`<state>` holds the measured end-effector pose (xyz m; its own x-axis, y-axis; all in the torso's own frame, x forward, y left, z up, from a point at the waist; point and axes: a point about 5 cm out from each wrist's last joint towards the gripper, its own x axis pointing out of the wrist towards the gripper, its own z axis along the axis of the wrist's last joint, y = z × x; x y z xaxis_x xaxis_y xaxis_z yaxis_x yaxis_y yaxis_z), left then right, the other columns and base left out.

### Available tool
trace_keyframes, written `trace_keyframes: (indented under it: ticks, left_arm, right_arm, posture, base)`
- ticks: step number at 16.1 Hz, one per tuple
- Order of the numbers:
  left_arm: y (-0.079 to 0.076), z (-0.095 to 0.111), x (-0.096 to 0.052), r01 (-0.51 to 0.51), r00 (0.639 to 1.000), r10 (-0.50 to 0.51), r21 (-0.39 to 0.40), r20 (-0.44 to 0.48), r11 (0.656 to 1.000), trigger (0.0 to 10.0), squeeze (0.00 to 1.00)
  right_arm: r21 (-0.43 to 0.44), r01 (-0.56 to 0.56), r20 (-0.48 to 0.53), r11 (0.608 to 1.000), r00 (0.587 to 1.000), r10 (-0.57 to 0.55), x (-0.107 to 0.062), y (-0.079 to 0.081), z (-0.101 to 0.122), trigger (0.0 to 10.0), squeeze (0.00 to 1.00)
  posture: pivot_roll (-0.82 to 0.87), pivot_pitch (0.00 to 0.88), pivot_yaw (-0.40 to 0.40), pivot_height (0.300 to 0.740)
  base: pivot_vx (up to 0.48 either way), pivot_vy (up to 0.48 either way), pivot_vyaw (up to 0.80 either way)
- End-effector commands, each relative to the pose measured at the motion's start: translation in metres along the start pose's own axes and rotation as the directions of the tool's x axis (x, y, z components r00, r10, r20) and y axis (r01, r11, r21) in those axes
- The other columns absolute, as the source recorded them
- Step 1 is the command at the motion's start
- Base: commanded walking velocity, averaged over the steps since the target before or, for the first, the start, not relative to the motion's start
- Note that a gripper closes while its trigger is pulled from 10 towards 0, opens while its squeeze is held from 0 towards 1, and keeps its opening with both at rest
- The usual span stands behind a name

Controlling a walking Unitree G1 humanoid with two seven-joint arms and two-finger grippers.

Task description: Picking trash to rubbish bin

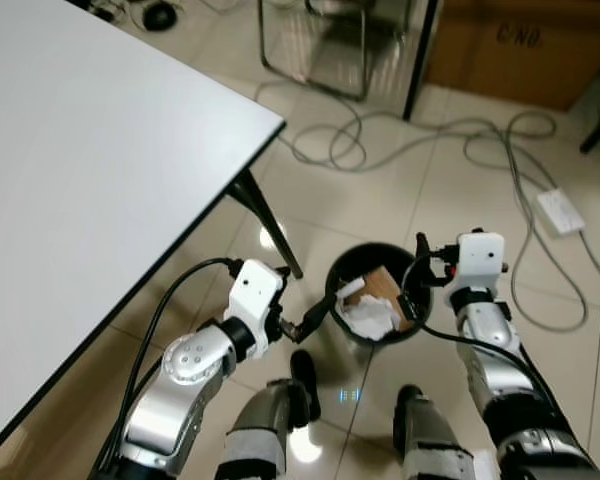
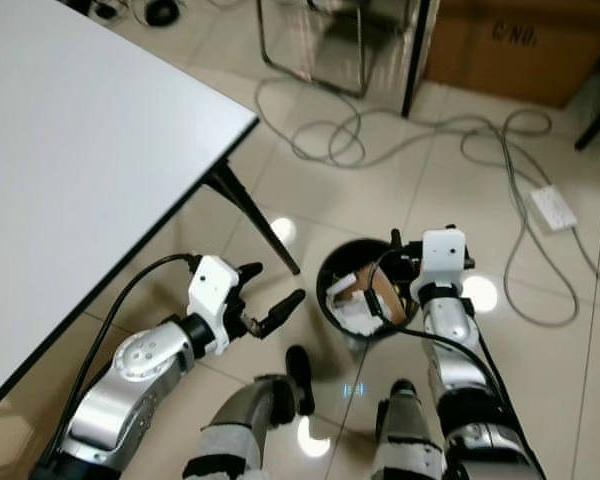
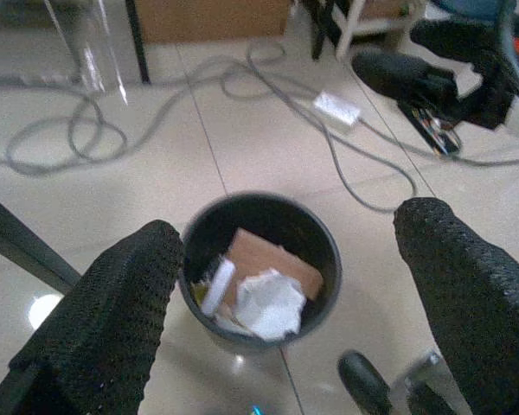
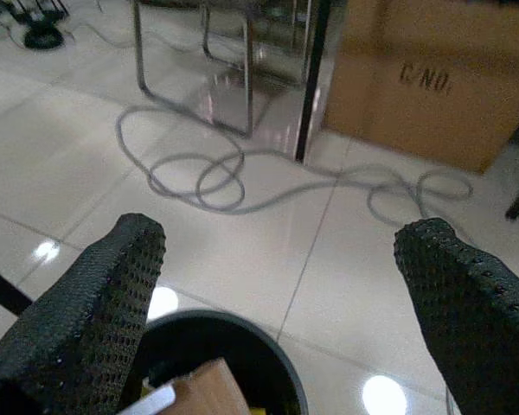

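Two grippers hang low over a pale tiled floor (image 1: pixel 380 200), one on each side of a small black rubbish bin (image 1: pixel 341 278). Farthest left, a white table (image 1: pixel 80 170) with a dark edge fills that side of the head views, its black leg (image 1: pixel 268 225) slanting down to the tiles just beside the bin. Next comes the left gripper (image 2: pixel 265 300), held near the bin's left rim with its two black fingers spread wide apart and nothing between them; in its wrist view the fingertips (image 3: pixel 121 303) frame the bin from above. The bin itself stands on the floor between the two arms and holds crumpled white paper (image 1: pixel 372 318), a brown piece of cardboard (image 3: pixel 268 259) and a small white tube-like scrap (image 3: pixel 217 285). At the bin's right rim is the right gripper (image 1: pixel 420 262), also spread wide and holding nothing, its wrist view looking across the bin's edge toward a brown cardboard box (image 4: pixel 432 78). Grey cables (image 1: pixel 520 170) loop over the tiles beyond, leading to a white power strip (image 1: pixel 561 211) at the far right.
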<state>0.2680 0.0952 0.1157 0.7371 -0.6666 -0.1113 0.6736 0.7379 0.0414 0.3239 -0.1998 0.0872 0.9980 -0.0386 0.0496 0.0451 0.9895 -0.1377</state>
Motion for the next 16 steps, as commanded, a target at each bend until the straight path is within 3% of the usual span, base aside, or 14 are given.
trace_keyframes:
  ticks: [1, 6, 10, 12, 14, 16]
  left_arm:
    - [0.007, -0.004, -0.005, -0.036, 0.999, 0.036, -0.004, -0.01, 0.999, 10.0, 0.0]
    - [0.008, 0.013, 0.003, -0.012, 0.998, 0.011, 0.008, 0.063, 1.0, 10.0, 0.0]
    - [0.01, 0.012, 0.003, -0.015, 0.998, 0.013, 0.035, 0.056, 0.999, 10.0, 0.0]
    - [0.014, 0.014, -0.004, -0.05, 0.998, 0.046, 0.101, 0.037, 0.994, 10.0, 0.0]
    - [0.022, 0.007, -0.015, -0.074, 0.997, 0.073, 0.068, 0.021, 0.995, 10.0, 0.0]
    - [0.024, 0.004, -0.016, -0.072, 0.997, 0.072, 0.063, 0.013, 0.995, 10.0, 0.0]
  right_arm:
    - [0.013, -0.009, -0.025, 1.0, 1.0, 0.01, -0.006, 0.002, -0.006, 10.0, 0.0]
    - [0.021, 0.009, -0.025, 1.0, 1.0, -0.008, -0.015, 0.0, -0.008, 10.0, 0.0]
    - [0.026, -0.005, -0.038, 1.0, 0.999, 0.006, -0.015, 0.007, -0.009, 10.0, 0.0]
    - [0.026, -0.015, -0.045, 1.0, 0.999, 0.016, -0.016, 0.01, -0.01, 10.0, 0.0]
    - [0.033, -0.022, -0.059, 0.999, 0.998, 0.024, -0.015, 0.014, -0.012, 10.0, 0.0]
    - [0.031, -0.04, -0.061, 0.999, 0.997, 0.042, -0.012, 0.018, -0.01, 10.0, 0.0]
  posture:
    - [0.01, 0.235, 0.159, 0.74]
    - [0.0, 0.208, 0.169, 0.74]
    - [0.0, 0.197, 0.17, 0.74]
    - [0.02, 0.194, 0.172, 0.74]
    - [0.03, 0.19, 0.166, 0.74]
    - [0.04, 0.188, 0.16, 0.74]
  base:
    - [0.0, 0.0, 0.0]
    - [0.0, 0.0, 0.0]
    - [0.403, 0.0, 0.0]
    - [0.0, 0.0, 0.0]
    - [0.0, 0.0, 0.0]
    - [0.0, 0.0, 0.0]
